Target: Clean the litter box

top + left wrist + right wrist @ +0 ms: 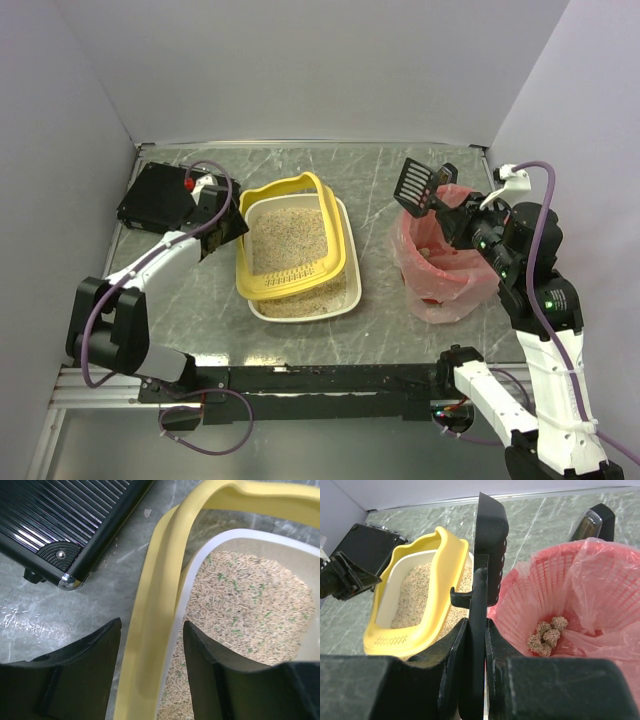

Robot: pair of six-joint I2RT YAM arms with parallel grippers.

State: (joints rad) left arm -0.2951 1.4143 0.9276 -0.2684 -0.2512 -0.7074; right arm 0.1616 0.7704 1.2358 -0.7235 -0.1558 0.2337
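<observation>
We see the yellow litter box (pixel 338 250) in the middle of the counter (pixel 200 290), between the black box (pixel 155 195) and the pink bin (pixel 440 290), with our left gripper (pixel 151 630) standing apart astride its rim and our right gripper (pixel 476 625) clamped on the black scoop (pixel 490 545) above the bin.

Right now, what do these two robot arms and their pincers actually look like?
Both the left arm and right arm have white tube-like links joined by chunky black joints. A purple cable loops along each. The right arm shows small green lights. The left gripper and right gripper each have two blunt matte-black fingers.
</observation>
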